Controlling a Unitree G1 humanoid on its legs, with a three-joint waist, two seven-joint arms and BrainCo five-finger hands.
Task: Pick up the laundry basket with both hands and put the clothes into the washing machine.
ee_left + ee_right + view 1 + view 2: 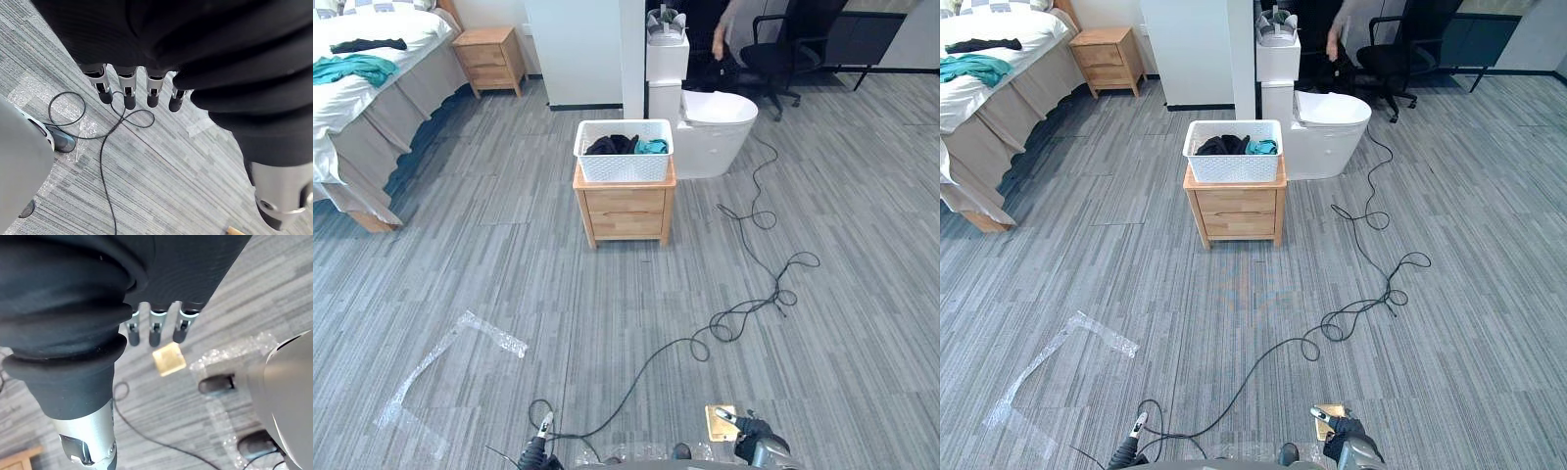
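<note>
Though both hands are cut off at the eye views' lower edge, the wrist views show left hand (pixel 129 93) and right hand (pixel 154 330) with fingers straight, holding nothing. Laundry basket (pixel 623 167) sits well ahead of both hands on a wooden nightstand (pixel 624 211), its wall hiding most of the dark and teal clothes (pixel 612 145). White toilet (pixel 715 127) stands beyond it, and a person (pixel 729 29) is cut off at the top edge. Brass floor plate (pixel 168 359) lies under the right hand.

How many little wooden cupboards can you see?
2. One wooden cupboard stands mid-floor under the white laundry basket; the other cupboard is beside the bed, at the far left. More may be hidden.
</note>
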